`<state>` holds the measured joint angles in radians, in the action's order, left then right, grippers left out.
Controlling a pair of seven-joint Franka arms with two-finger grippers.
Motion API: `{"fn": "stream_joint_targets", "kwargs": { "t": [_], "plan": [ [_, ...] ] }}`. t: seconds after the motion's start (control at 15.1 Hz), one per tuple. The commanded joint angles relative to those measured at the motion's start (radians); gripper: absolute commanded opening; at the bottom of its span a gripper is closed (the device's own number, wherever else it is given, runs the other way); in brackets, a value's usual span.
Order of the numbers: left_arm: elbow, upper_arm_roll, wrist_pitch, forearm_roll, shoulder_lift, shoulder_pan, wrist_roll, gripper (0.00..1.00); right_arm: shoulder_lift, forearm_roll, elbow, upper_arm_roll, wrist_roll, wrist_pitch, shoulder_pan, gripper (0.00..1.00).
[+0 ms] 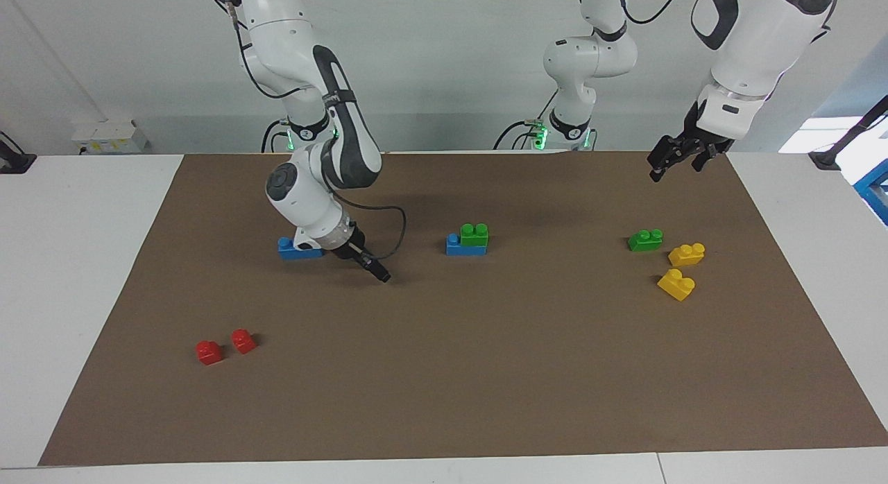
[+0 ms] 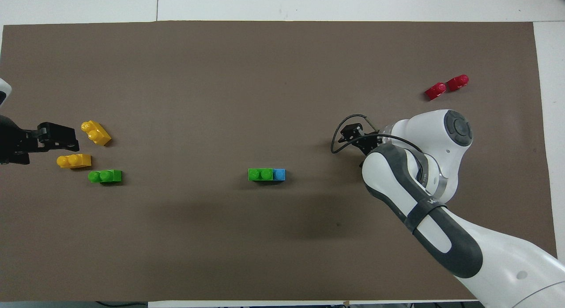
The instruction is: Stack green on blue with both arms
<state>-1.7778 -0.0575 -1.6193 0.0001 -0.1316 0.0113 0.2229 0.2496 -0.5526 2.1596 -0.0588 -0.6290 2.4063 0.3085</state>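
Observation:
A green brick (image 1: 474, 234) (image 2: 259, 174) sits on a blue brick (image 1: 454, 247) (image 2: 279, 174) at the middle of the mat, covering two of its studs. A second blue brick (image 1: 291, 249) lies toward the right arm's end, partly hidden by that arm's wrist and covered by it in the overhead view. A second green brick (image 1: 645, 240) (image 2: 105, 176) lies toward the left arm's end. My right gripper (image 1: 381, 276) (image 2: 351, 132) hangs low over bare mat between the two blue bricks, open and empty. My left gripper (image 1: 671, 163) (image 2: 73, 138) is raised high over the mat's edge at the left arm's end, open and empty.
Two yellow bricks (image 1: 687, 254) (image 1: 676, 284) lie beside the loose green brick, farther from the robots. Two small red bricks (image 1: 209, 352) (image 1: 243, 340) sit toward the right arm's end, far from the robots. The brown mat (image 1: 485, 373) covers the white table.

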Motion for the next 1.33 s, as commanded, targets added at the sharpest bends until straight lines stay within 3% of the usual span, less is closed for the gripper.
{"fn": "stream_joint_targets", "kwargs": {
  "t": [0.0, 0.33, 0.53, 0.86, 0.99, 1.26],
  "plan": [
    [0.112, -0.009, 0.074, -0.014, 0.032, 0.019, -0.027, 1.0, -0.05, 0.089, 0.008, 0.01, 0.101, -0.056, -0.06, 0.95],
    [0.138, -0.009, 0.072, -0.009, 0.058, 0.01, -0.034, 1.0, -0.076, 0.129, -0.029, 0.008, 0.256, -0.153, -0.132, 0.96],
    [0.141, -0.01, 0.081, -0.006, 0.064, 0.013, -0.036, 1.0, -0.101, 0.262, -0.07, 0.01, 0.261, -0.223, -0.163, 0.95],
    [0.271, -0.01, 0.173, -0.006, 0.124, 0.019, -0.043, 1.0, -0.139, 0.365, -0.165, 0.01, 0.366, -0.367, -0.216, 0.95],
    [0.262, -0.01, 0.156, -0.009, 0.118, 0.019, -0.05, 1.0, -0.159, 0.394, -0.188, 0.01, 0.461, -0.403, -0.244, 0.96],
    [0.212, -0.01, 0.119, -0.014, 0.099, 0.022, -0.086, 1.0, -0.22, 0.469, -0.256, 0.01, 0.48, -0.519, -0.253, 1.0]
  ]
}}
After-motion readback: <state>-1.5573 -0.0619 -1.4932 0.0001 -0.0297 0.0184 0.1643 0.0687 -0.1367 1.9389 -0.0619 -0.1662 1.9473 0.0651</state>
